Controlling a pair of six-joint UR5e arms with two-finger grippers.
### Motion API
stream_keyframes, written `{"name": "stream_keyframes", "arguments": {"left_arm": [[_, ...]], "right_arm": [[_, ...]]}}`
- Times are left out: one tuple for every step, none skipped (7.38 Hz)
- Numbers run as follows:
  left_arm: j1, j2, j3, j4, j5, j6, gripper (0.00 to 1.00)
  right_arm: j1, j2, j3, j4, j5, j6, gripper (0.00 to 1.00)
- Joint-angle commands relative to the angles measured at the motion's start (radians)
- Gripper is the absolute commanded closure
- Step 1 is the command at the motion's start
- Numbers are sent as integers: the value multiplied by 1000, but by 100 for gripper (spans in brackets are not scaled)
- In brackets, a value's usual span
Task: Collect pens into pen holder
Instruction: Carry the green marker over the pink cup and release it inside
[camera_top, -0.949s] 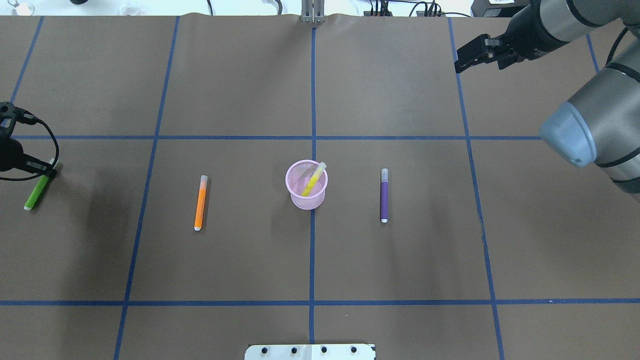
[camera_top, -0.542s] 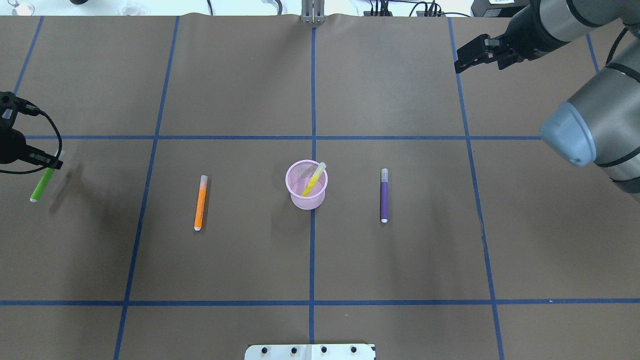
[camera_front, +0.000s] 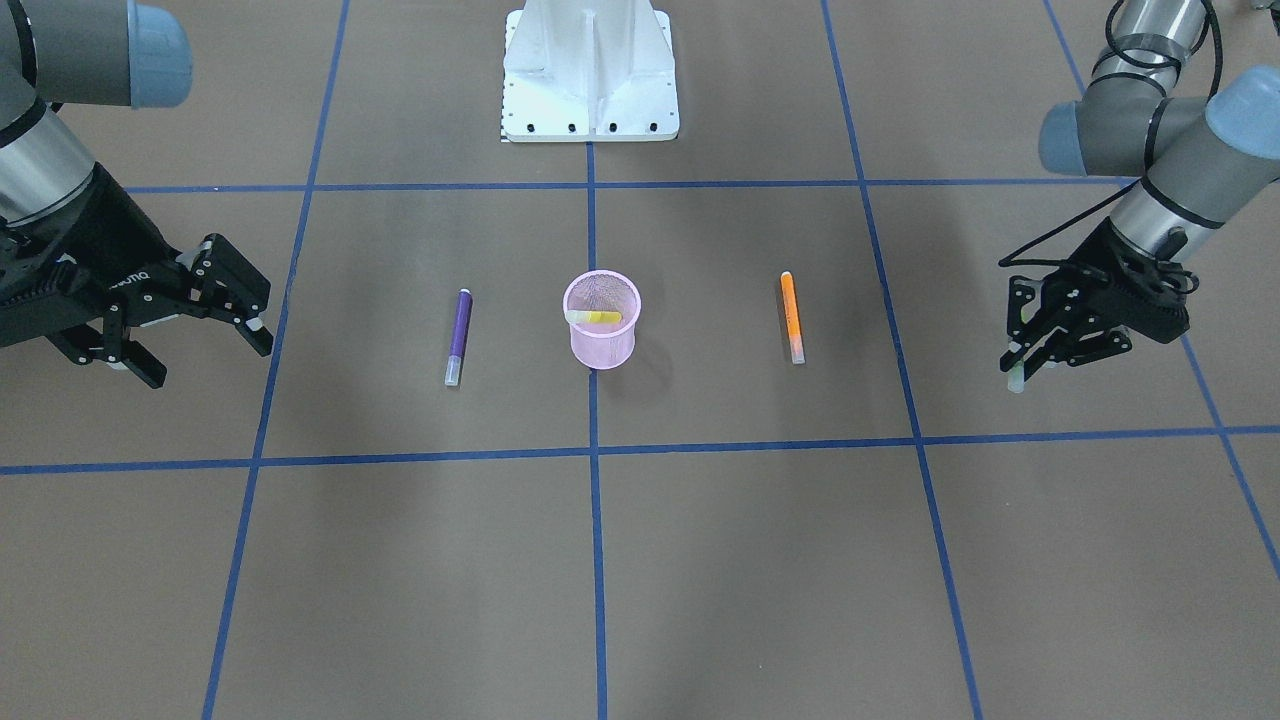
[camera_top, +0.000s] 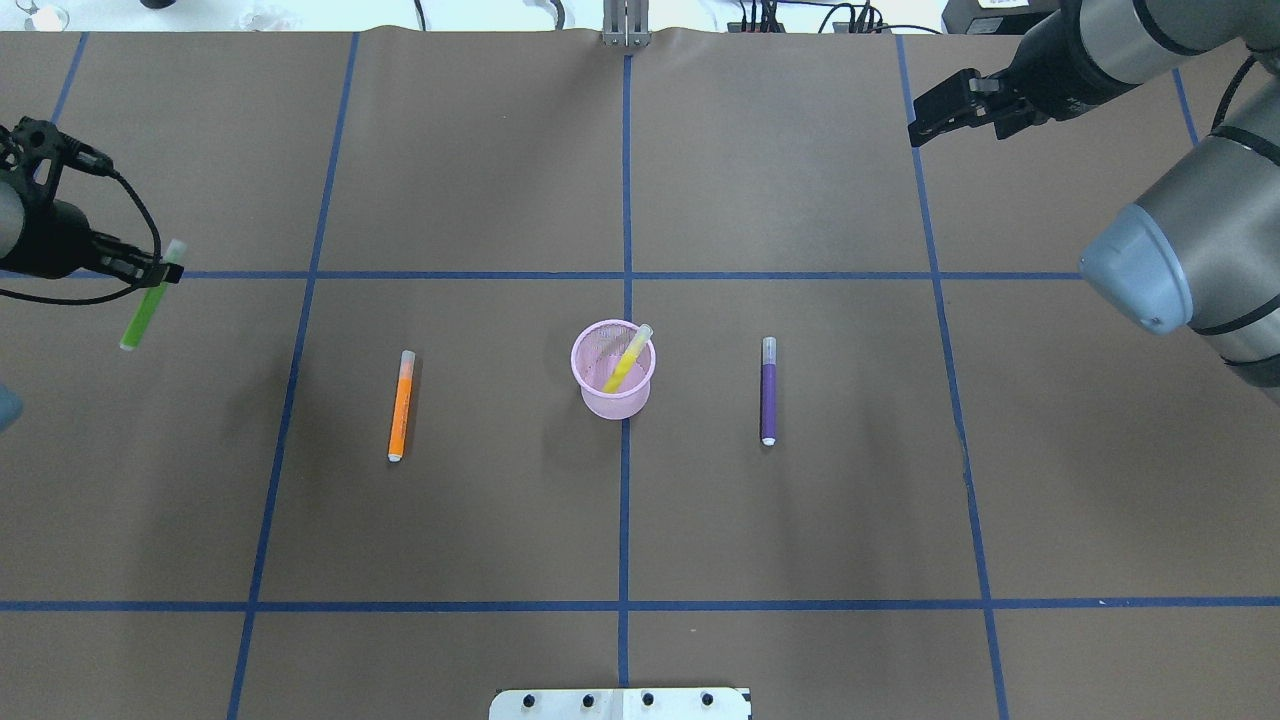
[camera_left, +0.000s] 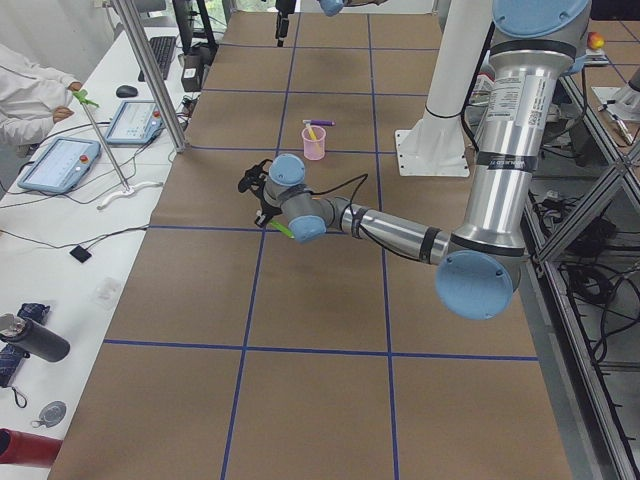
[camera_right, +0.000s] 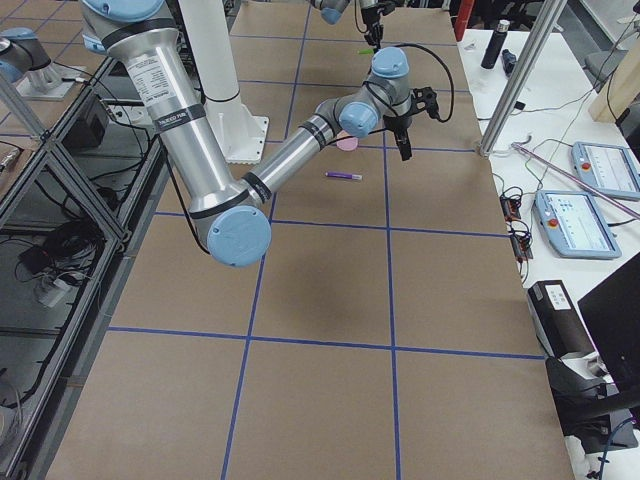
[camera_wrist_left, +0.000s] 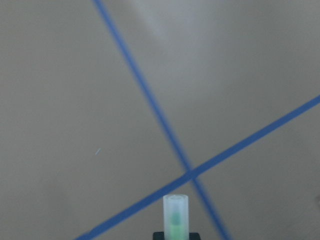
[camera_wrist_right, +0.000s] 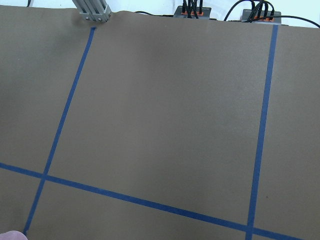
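Only the left gripper (camera_top: 150, 270) moved, taking the green pen (camera_top: 143, 315) with it, pinched near the pale cap end. 0.9 s ago the pen sat low against the table (camera_top: 480, 520) at the overhead view's left edge. Now it hangs tilted, clear of the surface, farther from the robot and slightly inward, crossing the blue tape line (camera_top: 400, 275).

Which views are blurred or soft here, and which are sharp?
Left wrist view: blue tape lines smeared, the slim green pen with a translucent cap fairly crisp. Overhead view: that pen looks faintly smeared, everything else sharp. Right wrist view: sharp, evenly lit, no glare.
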Motion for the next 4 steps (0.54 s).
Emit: {"name": "stream_keyframes", "arguments": {"left_arm": [[29, -62, -7, -233, 3, -134, 100], [61, -88, -6, -338, 70, -166, 100], [166, -117, -4, -434, 212, -163, 100], [293, -170, 10, -496, 371, -153, 100]], "right_arm": [[0, -12, -1, 1, -3, -2, 1], [0, -12, 1, 3, -3, -2, 1], [0, -11, 2, 4, -4, -2, 1], [-1, -11, 2, 6, -9, -2, 1]]}}
